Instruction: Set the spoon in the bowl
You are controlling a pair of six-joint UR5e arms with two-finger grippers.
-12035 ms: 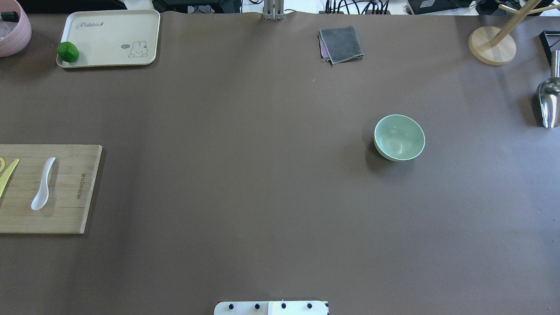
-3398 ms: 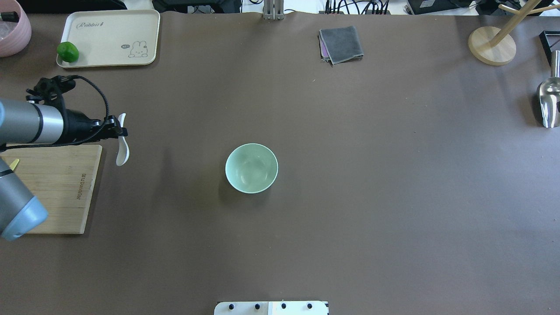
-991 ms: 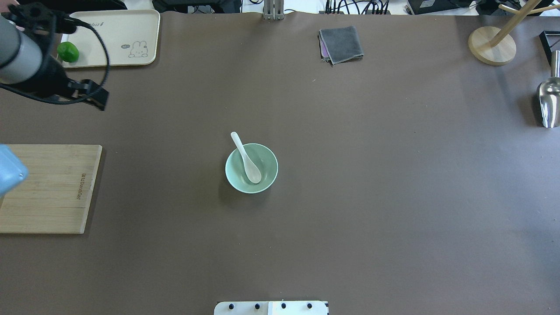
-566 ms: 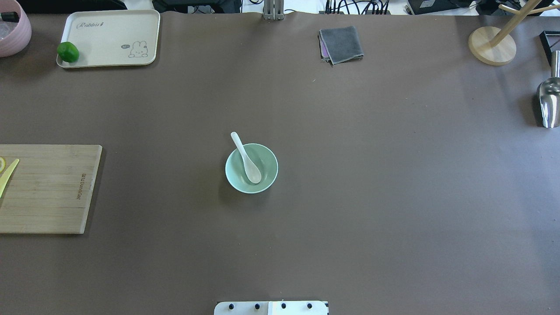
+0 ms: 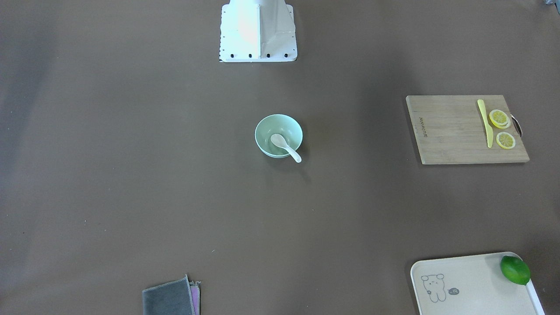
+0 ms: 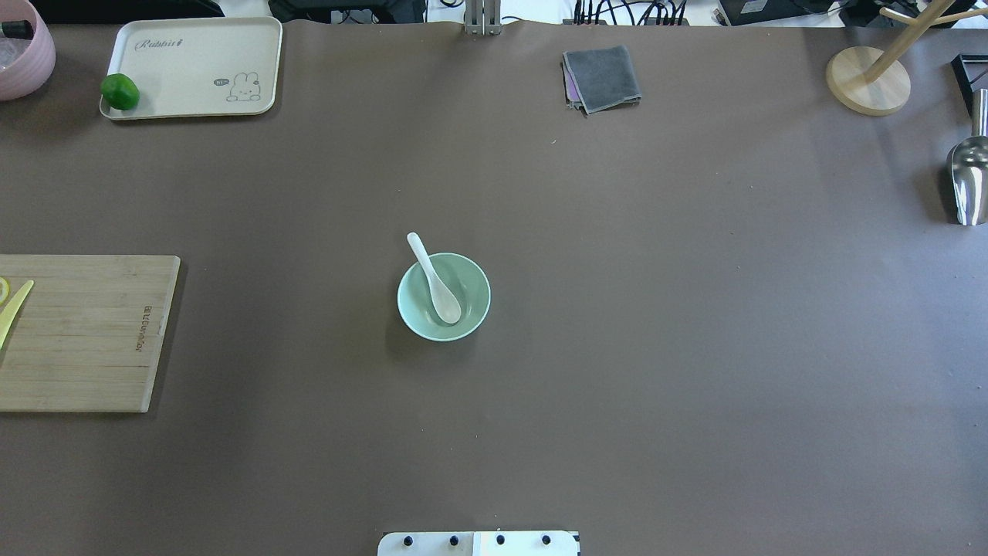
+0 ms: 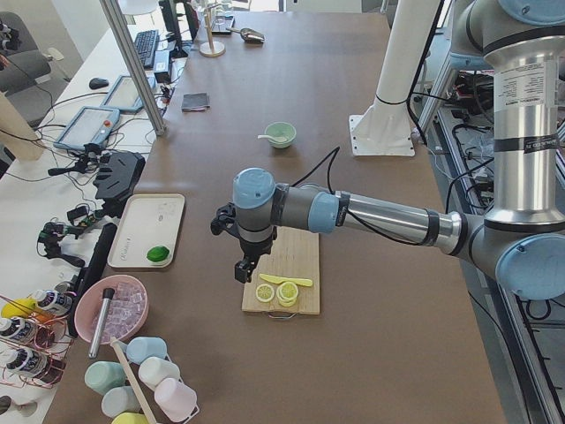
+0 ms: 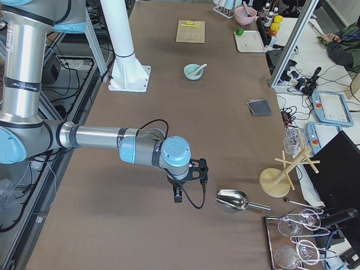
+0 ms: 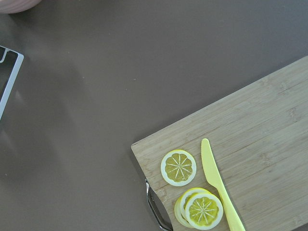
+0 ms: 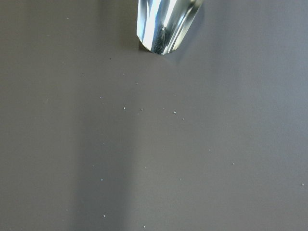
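The white spoon (image 6: 434, 283) lies in the mint-green bowl (image 6: 480, 297) at the table's middle, scoop down inside and handle resting over the far-left rim. Both also show in the front-facing view: spoon (image 5: 284, 146), bowl (image 5: 263, 126). No gripper touches them. My left gripper (image 7: 240, 269) hangs over the cutting board's end, far from the bowl; I cannot tell if it is open. My right gripper (image 8: 178, 197) hangs by the metal scoop at the other end; I cannot tell if it is open.
A wooden cutting board (image 6: 85, 332) with a yellow knife (image 5: 484, 122) and lemon slices (image 5: 498, 118) lies at the left. A cream tray (image 6: 193, 66) with a lime (image 6: 120, 91), a grey cloth (image 6: 602, 77), a wooden stand (image 6: 868, 81) and a metal scoop (image 6: 969, 181) line the edges.
The bowl went from the right to the middle, and my left gripper carried the spoon from the board into it. The left arm has since left the overhead view.
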